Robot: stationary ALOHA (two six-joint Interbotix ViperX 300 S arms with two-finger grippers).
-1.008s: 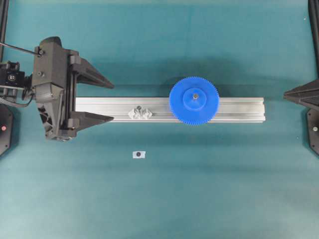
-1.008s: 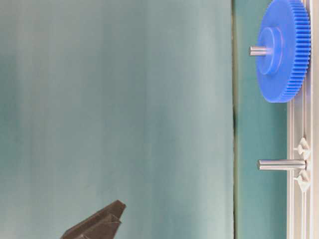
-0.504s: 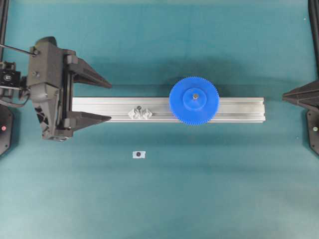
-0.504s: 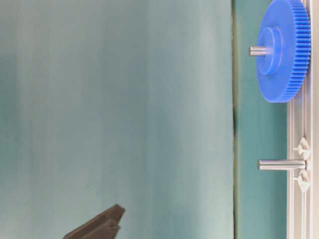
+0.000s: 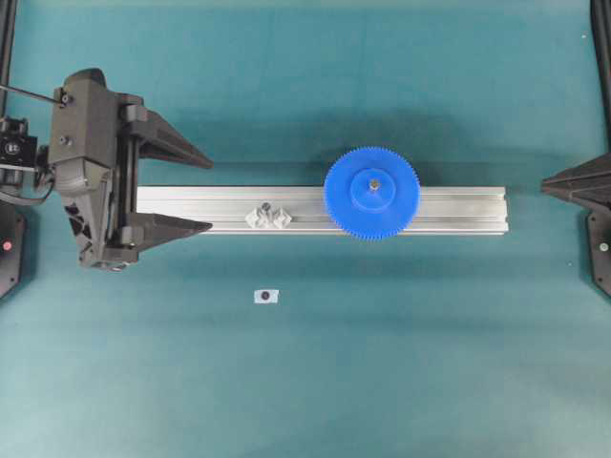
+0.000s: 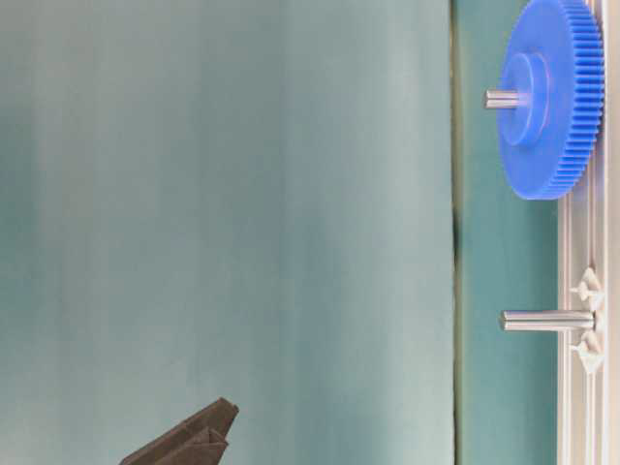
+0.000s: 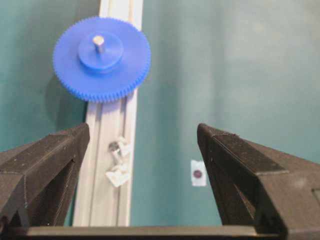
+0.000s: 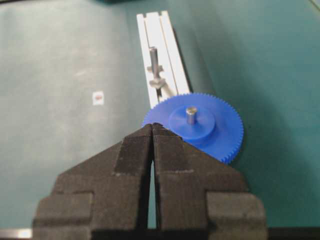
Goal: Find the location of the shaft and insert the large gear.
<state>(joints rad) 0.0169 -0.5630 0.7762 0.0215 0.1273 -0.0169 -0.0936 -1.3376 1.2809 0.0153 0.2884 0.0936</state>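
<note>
Left gripper (image 5: 200, 193) spread wide, right gripper (image 8: 153, 127) pressed together in wrist view, large gear (image 5: 371, 192) seated on shaft (image 6: 502, 98)

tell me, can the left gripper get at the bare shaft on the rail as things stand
Probably yes. The left gripper is open at the rail's end, with nothing between it and the bare shaft; the large gear sits farther along.

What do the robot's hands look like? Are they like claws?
A bit like claws. The left hand has two matte black plastic fingers, wedge-shaped and tapering to points, on a chunky dark grey body with screws and a thin black cable at its back. The right hand has the same black wedge fingers, with a slightly rough, layered surface. No stickers or writing can be made out.
</note>
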